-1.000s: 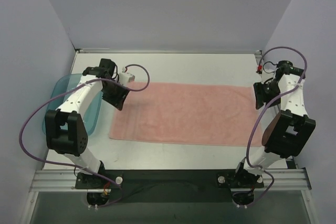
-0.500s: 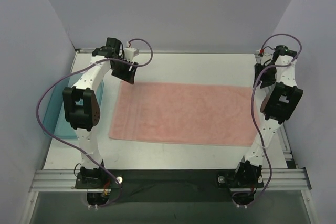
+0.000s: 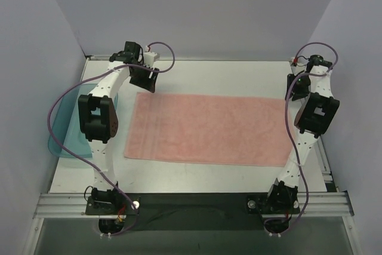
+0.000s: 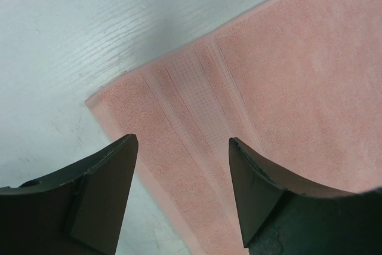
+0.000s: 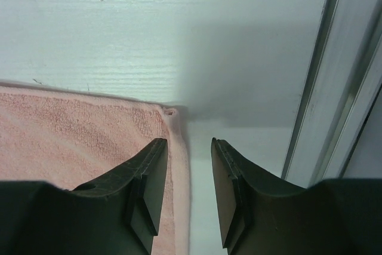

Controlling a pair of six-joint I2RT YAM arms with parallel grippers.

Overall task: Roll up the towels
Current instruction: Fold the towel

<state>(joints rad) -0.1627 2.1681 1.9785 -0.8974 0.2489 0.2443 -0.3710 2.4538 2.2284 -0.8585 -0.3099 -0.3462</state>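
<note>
The salmon-pink towel (image 3: 209, 128) lies flat and spread out across the middle of the table. My left gripper (image 3: 145, 80) hovers over its far left corner. In the left wrist view that gripper (image 4: 182, 140) is open, and the towel (image 4: 286, 58) with its woven bands shows between the fingers. My right gripper (image 3: 295, 91) hangs over the far right corner. Seen from the right wrist, it (image 5: 188, 143) is open with a narrow gap that straddles the short edge of the towel (image 5: 77, 129), and nothing is gripped.
A translucent teal tray (image 3: 59, 141) sits at the table's left edge, partly under the left arm. An aluminium rail (image 5: 334, 76) runs along the table's right side, close to the right gripper. Grey walls close in the back and both sides.
Both arms have stretched away from me to the towel's far corners. The left jaws have opened wider and the right jaws have narrowed a little. The towel has not moved.
</note>
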